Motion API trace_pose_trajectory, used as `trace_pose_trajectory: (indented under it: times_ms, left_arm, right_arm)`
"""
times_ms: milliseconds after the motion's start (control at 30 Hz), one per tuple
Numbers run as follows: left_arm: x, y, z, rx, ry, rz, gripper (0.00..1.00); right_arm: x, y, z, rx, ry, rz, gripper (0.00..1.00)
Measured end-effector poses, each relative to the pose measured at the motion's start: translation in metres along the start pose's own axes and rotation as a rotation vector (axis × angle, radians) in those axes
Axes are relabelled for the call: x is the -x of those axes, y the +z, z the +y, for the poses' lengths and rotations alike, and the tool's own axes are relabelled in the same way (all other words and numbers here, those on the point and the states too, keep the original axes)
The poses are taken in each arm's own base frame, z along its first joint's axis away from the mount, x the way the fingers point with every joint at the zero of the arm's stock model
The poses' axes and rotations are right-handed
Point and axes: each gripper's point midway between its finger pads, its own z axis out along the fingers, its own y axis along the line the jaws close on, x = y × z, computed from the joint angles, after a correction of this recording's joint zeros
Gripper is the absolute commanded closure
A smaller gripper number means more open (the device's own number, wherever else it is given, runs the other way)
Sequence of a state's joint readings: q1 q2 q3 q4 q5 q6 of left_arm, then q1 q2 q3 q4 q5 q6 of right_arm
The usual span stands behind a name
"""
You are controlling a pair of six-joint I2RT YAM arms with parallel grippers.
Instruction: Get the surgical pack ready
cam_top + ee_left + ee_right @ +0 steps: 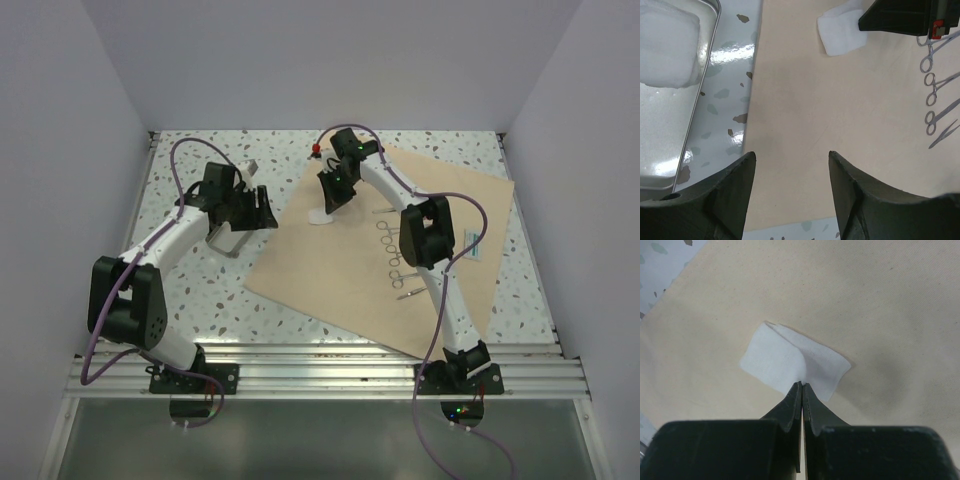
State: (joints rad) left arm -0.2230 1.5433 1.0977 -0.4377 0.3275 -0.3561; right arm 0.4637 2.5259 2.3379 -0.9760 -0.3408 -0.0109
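The tan wrap sheet (400, 270) lies spread on the speckled table, also seen in the left wrist view (805, 100) and the right wrist view (890, 315). My right gripper (802, 384) is shut, pinching a white gauze square (785, 360) whose middle is drawn up into the tips; the gauze (321, 216) sits near the wrap's left edge. Several scissor-handled instruments (395, 255) lie in a row on the wrap (935, 95). My left gripper (792, 157) hangs open and empty over the wrap's left edge, beside the silver tray (665, 135), which holds stacked gauze (667, 47).
The tray (226, 243) rests on the table left of the wrap, partly under my left arm. A small white card (478, 250) lies on the wrap at the right. White walls close in the table on three sides.
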Motion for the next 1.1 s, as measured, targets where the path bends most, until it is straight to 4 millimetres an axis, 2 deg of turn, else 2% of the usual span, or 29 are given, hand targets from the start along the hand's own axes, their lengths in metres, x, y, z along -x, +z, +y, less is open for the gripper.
trace_pose_trajectory:
  times_ms: [767, 833, 867, 900, 933, 1000, 1100]
  left_arm:
    - [-0.001, 0.002, 0.001, 0.000, -0.001, 0.003, 0.34]
    - [-0.001, 0.003, 0.001, 0.000, -0.002, 0.006, 0.34]
    - [-0.002, 0.003, 0.001, 0.001, -0.003, 0.008, 0.34]
    - [-0.002, 0.004, 0.002, 0.002, -0.004, 0.010, 0.34]
    - [-0.002, 0.004, 0.002, 0.002, -0.004, 0.012, 0.34]
    - [-0.002, 0.004, 0.002, 0.002, -0.004, 0.012, 0.34]
    - [-0.002, 0.004, 0.002, 0.001, -0.004, 0.012, 0.34]
  right_arm:
    - [0.010, -0.003, -0.020, -0.046, 0.013, -0.043, 1.00]
    - [0.010, -0.003, -0.020, -0.046, 0.015, -0.045, 0.94]
    - [0.011, -0.003, -0.020, -0.046, 0.022, -0.045, 0.81]
    - [0.011, -0.003, -0.020, -0.046, 0.030, -0.045, 0.76]
    - [0.011, -0.003, -0.020, -0.046, 0.033, -0.045, 0.64]
    - [0.011, -0.003, -0.019, -0.046, 0.042, -0.047, 0.58]
    - [0.011, -0.003, -0.019, -0.046, 0.048, -0.046, 0.56]
